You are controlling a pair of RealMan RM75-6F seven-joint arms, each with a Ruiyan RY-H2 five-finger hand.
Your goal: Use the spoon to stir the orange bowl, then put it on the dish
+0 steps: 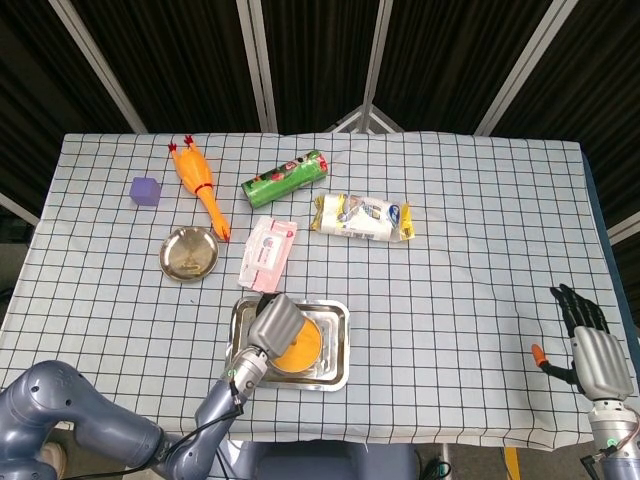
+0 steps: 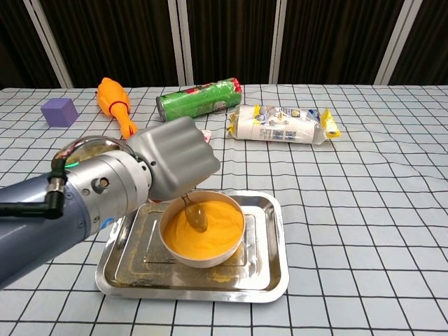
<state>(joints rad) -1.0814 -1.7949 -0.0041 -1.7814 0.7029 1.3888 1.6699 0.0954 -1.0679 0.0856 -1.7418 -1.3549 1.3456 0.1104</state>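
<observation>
The orange bowl (image 2: 203, 236) (image 1: 298, 347) sits in a steel tray (image 2: 267, 273) (image 1: 334, 343) near the table's front edge. My left hand (image 2: 175, 159) (image 1: 273, 322) hovers over the bowl's left rim and grips the spoon (image 2: 196, 215), whose scoop dips into the orange contents. The round metal dish (image 1: 189, 253) (image 2: 89, 148) lies to the left behind the tray, partly hidden by my left arm in the chest view. My right hand (image 1: 591, 350) hovers at the table's front right corner, fingers apart, holding nothing.
Behind the tray lie a pink packet (image 1: 268, 253), a green can (image 1: 286, 177) (image 2: 199, 97) on its side, a white snack bag (image 1: 363, 217) (image 2: 282, 124), a rubber chicken (image 1: 200, 184) (image 2: 116, 102) and a purple cube (image 1: 146, 190) (image 2: 59, 111).
</observation>
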